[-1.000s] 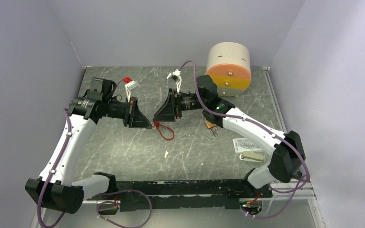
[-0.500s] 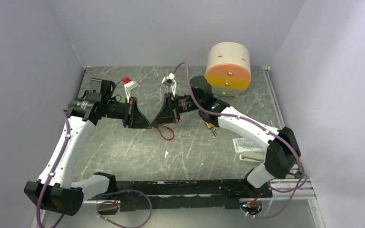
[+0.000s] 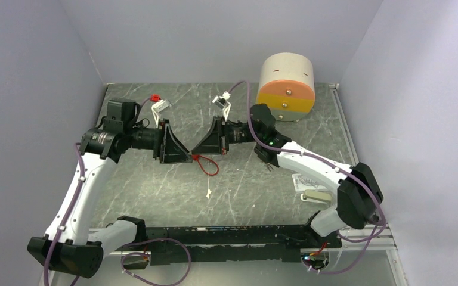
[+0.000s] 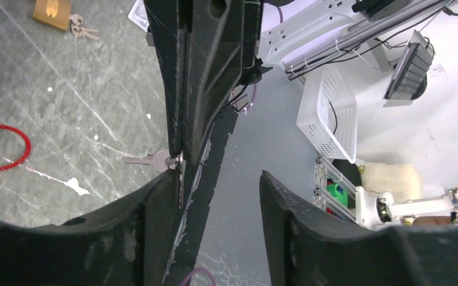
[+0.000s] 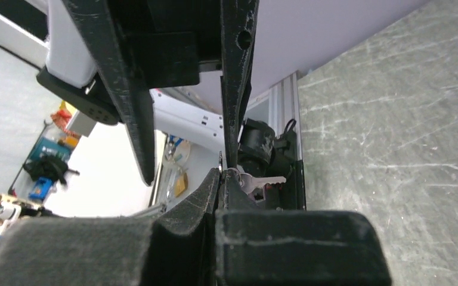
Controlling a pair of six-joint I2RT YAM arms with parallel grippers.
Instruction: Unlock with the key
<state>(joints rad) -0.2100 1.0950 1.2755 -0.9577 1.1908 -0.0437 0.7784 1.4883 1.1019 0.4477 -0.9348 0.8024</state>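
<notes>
The right hand (image 3: pixel 198 152) and left hand (image 3: pixel 183 157) meet tip to tip above the grey marbled tabletop (image 3: pixel 155 190), left of the beige-and-orange drum (image 3: pixel 286 86) and nearer the arm bases than it. The right hand is clamped on the key (image 5: pixel 262 180): in its wrist view the two fingers press together with only a thin seam between them, and the silver blade sticks out sideways from their tips. The left hand is spread, with a wide gap between its fingers (image 4: pixel 310 238). In its own view the right hand's closed tip comes down against the inner face of one left finger, with the blade poking out just there, clear of the tabletop. Whether that left finger touches the key itself cannot be told. The brass padlock (image 4: pixel 52 11) lies flat on the tabletop on the near side of the drum, with a small bunch of spare keys (image 4: pixel 80 27) touching it; in the top view it is mostly hidden under the right forearm. A red loop (image 3: pixel 209 165) of cord lies on the tabletop just below the meeting hands, further from the drum than the padlock is; whether it is tied to the key cannot be told. A white scrap (image 3: pixel 207 192) lies beyond the loop, further again from the drum.
</notes>
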